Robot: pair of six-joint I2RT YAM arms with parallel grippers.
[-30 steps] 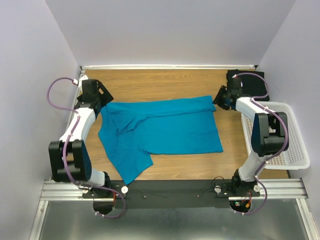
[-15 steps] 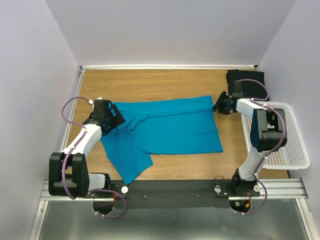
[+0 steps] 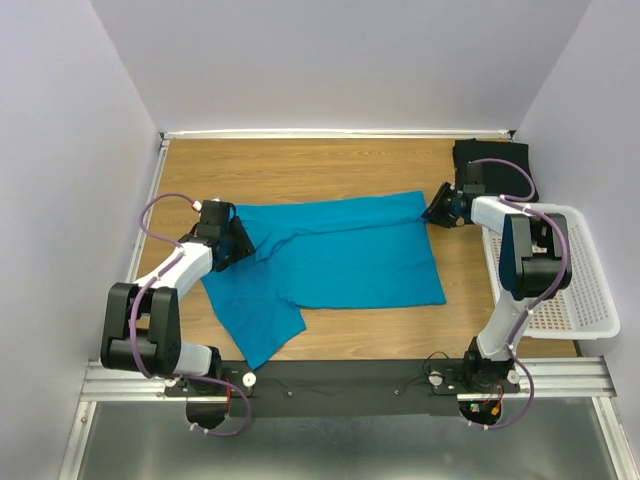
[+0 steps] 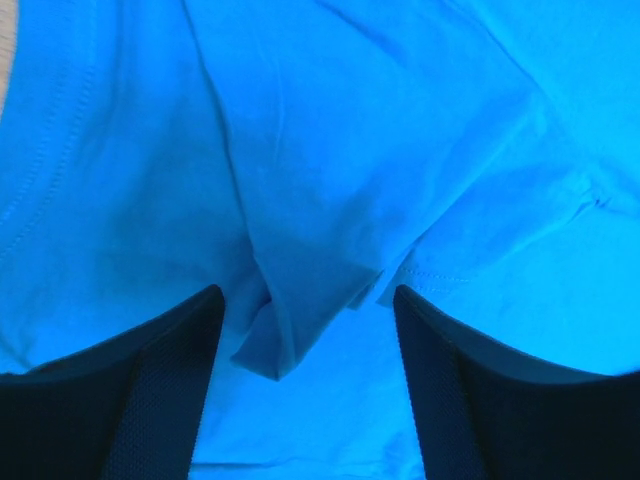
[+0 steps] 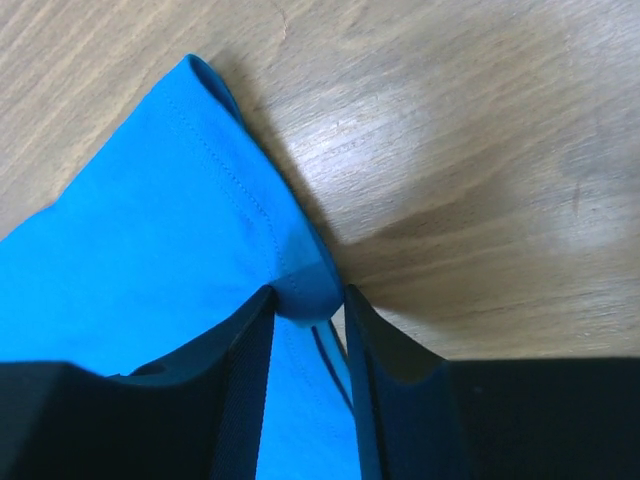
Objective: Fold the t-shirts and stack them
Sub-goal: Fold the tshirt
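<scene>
The teal-blue t-shirt [image 3: 340, 255] lies spread on the wooden table, one sleeve trailing toward the near left. My left gripper [image 3: 238, 245] sits low over its left part. In the left wrist view that gripper [image 4: 305, 300] is open, its fingers straddling a raised fold of teal cloth [image 4: 290, 330] without touching it. My right gripper [image 3: 432, 213] is at the shirt's far right corner. In the right wrist view it [image 5: 308, 295] is closing on the bunched hem [image 5: 305, 285] of the shirt. The black t-shirt [image 3: 490, 165] lies folded in the far right corner.
A white perforated basket [image 3: 585, 300] stands at the right edge of the table, beside the right arm. Bare wood [image 5: 480, 150] shows past the shirt's corner. Walls close in the back and both sides.
The left arm swung from the far left edge in and down onto the shirt's left part, and its jaws narrowed a little. The right gripper closed in on the shirt's corner.
</scene>
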